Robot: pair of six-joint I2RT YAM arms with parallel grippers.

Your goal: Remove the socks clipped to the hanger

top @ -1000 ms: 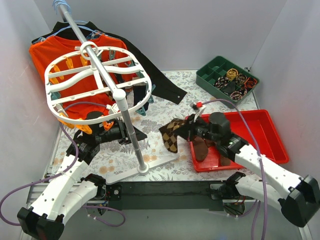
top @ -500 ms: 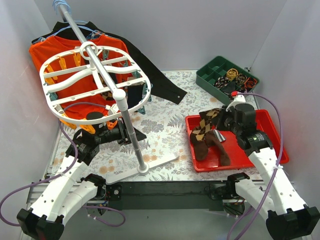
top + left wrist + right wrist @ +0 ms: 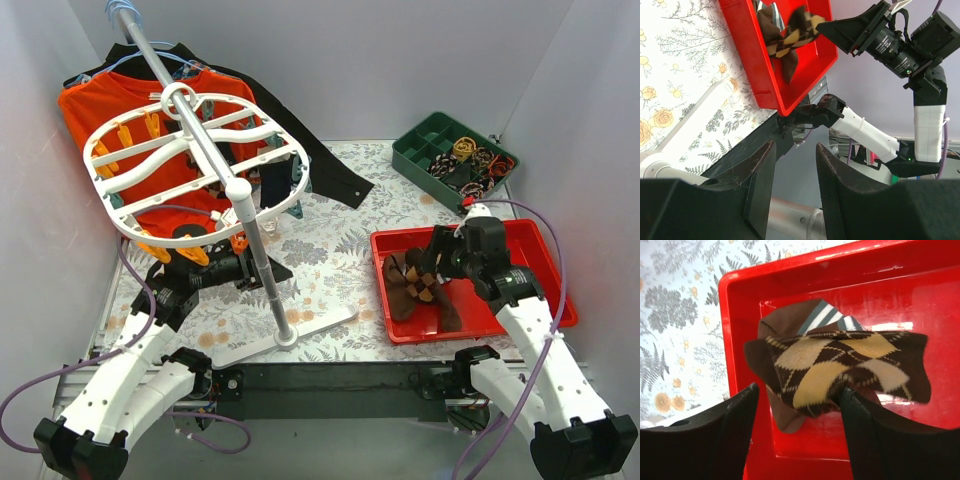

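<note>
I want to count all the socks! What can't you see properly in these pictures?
Red tray: in the right wrist view, the diamond sock covers the brown sock below, so the count is unsure.
Left gripper: in the left wrist view, its own fingers hide whether it grips the pole; from above, the drying rack covers it.
Green box: in the top view, the things inside are too small to name.

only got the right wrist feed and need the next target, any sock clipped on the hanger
observer: yes, one dark sock hangs from the right side of the hanger.
operator: where's the left tool
observer: the left tool sits low under the hanger, beside the pole.
</note>
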